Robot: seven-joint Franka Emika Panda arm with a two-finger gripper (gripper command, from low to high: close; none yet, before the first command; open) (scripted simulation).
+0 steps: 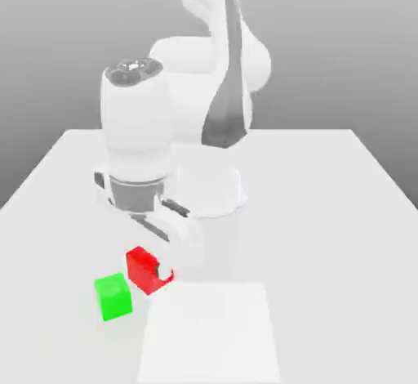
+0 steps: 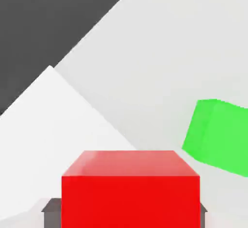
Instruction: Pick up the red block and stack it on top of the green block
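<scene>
Exterior view, matte red block [image 1: 145, 271], gripped

And here we are in a simulated robot test scene, a lab-like setup: a white arm [image 1: 137, 137] rises over a plain pale tabletop [image 1: 310, 211], a flat white panel [image 1: 211, 333] lies on it, two bright cubes sit near that, and behind stretches only blank grey shading!
</scene>
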